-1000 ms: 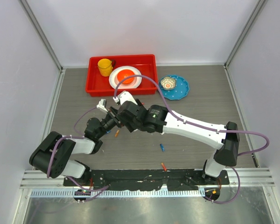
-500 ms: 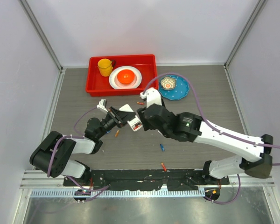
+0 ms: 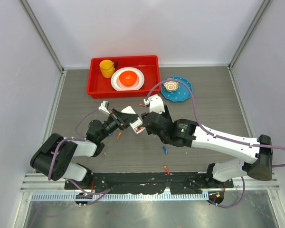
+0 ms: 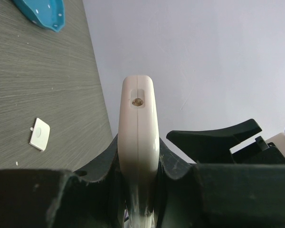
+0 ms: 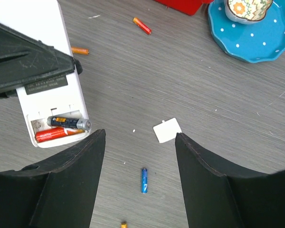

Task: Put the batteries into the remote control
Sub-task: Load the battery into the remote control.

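Clamps flat white rectangular remote control (image 5: pixel 52 99) in left jaws, dark and red cylindrical batteries (image 5: pixel 66 122) in bay; holds right jaws apart, empty; next likely needs small white square cover (image 5: pixel 167 130).

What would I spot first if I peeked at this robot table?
First, the flat white plastic remote control. The left gripper clamps it mid-table, and its open back shows a dark battery and an orange battery inside. The right gripper hovers open beside it, above a small blue battery lying loose on the grey table. At the back sits a bright red plastic tray.
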